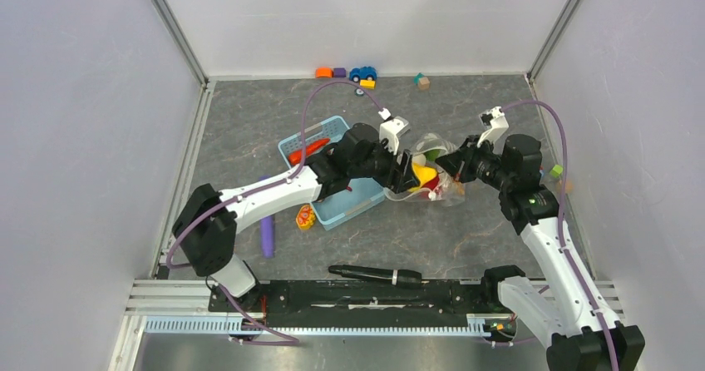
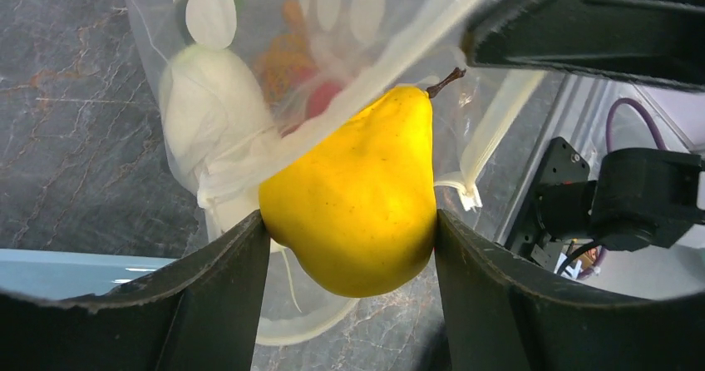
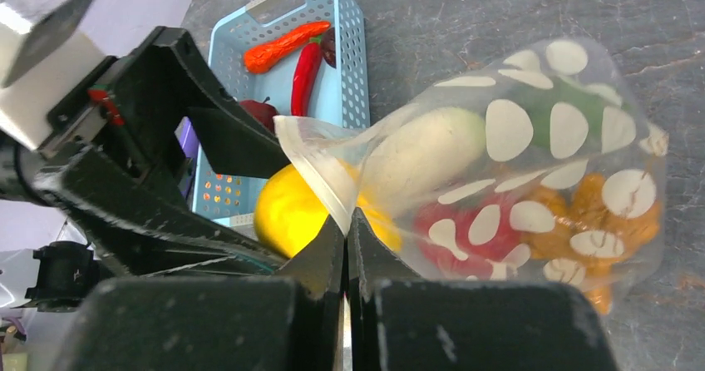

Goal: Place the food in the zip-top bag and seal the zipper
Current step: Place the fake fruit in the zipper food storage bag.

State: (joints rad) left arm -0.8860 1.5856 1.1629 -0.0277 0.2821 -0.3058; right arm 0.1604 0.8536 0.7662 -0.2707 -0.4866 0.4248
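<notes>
My left gripper [image 1: 413,171] is shut on a yellow pear-shaped toy [image 2: 357,196] and holds it at the open mouth of the dotted zip-top bag [image 3: 532,138]. My right gripper [image 3: 347,221] is shut on the bag's mouth edge, on the zipper strip [image 3: 320,167], and holds it up. Inside the bag lie a white oblong [image 3: 424,150], a red piece [image 3: 465,230] and orange pieces [image 3: 582,213]. The light-blue basket [image 3: 353,46] to the left holds an orange carrot [image 3: 278,45], a red chili [image 3: 306,76] and a red apple [image 3: 259,111].
A purple stick [image 1: 267,236] and a small orange-yellow toy [image 1: 305,216] lie in front of the basket. A black pen-like tool [image 1: 374,274] lies near the arm bases. Blocks and a toy car [image 1: 349,73] line the back wall. A green block [image 1: 555,171] sits at the right.
</notes>
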